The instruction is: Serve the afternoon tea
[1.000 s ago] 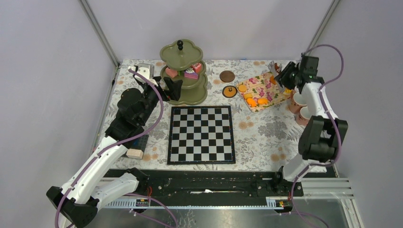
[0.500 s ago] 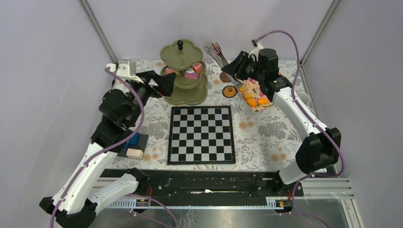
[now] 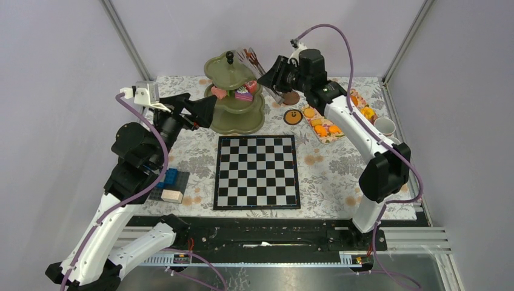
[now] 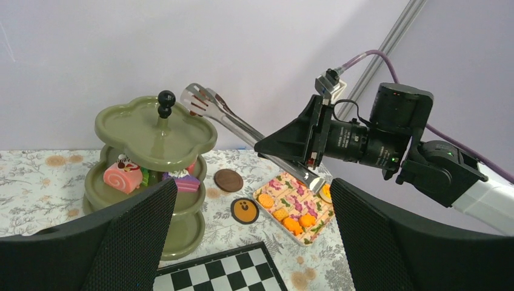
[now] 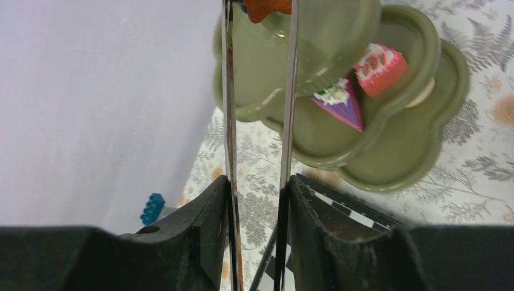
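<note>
The olive-green three-tier stand [image 3: 233, 103] with a black knob [image 3: 230, 57] stands at the back of the table. Pink and purple pastries [image 3: 244, 92] lie on its middle tier. My right gripper [image 3: 274, 74] is shut on metal tongs [image 3: 254, 60] that reach over the top tier. In the right wrist view my right gripper [image 5: 259, 182] holds the tongs [image 5: 290, 91], whose tips pinch an orange pastry [image 5: 267, 6] above the stand [image 5: 418, 115]. My left gripper [image 3: 203, 109] is open and empty, left of the stand. A flowered tray [image 4: 298, 195] holds several orange pastries [image 4: 294, 224].
The black-and-white chessboard [image 3: 257, 171] lies mid-table. A brown coaster [image 3: 291, 98] and an orange-faced coaster [image 3: 293, 116] lie between the stand and the tray. A cup [image 3: 383, 126] stands at the right edge. Blue blocks [image 3: 170, 179] and a beige block [image 3: 172, 195] lie near left.
My right arm has swung left from the tray, carrying the tongs to above the stand's top tier. My left arm has drawn back to the left, away from the stand.
</note>
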{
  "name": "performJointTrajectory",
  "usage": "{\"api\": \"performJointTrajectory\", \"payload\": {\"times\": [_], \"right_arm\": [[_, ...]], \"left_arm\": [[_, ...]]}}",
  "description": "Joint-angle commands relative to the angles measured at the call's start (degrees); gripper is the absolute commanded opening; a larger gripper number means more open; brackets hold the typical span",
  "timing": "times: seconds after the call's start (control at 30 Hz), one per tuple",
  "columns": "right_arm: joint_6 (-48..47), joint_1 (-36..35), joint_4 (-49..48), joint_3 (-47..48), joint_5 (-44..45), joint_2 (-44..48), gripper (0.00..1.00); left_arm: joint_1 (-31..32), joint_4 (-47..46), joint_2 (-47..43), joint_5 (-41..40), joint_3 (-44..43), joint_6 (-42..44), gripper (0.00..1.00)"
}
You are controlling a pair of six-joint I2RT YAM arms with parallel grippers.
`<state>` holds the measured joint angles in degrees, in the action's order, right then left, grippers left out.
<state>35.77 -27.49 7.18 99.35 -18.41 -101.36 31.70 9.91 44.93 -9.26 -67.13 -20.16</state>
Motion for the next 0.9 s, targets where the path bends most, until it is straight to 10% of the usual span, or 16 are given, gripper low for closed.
{"api": "performJointTrajectory", "payload": {"times": [0.0,0.5,0.87], "right_arm": [[-2.83,-1.09,3.19,3.45,5.35,-0.16,0.34],[-6.17,-2.92,7.71,6.81,6.82,-2.3,0.58],[-8.34,-2.93,9.08,6.56,12.41,5.5,0.52]], "left_arm": [[-0.24,-0.37,-1.0,-0.69,-1.81,0.34,0.99],[-0.24,-0.71,-0.81,-0.76,-0.61,0.37,0.99],[-0.24,-0.69,-0.61,-0.76,0.16,0.48,0.99]]}}
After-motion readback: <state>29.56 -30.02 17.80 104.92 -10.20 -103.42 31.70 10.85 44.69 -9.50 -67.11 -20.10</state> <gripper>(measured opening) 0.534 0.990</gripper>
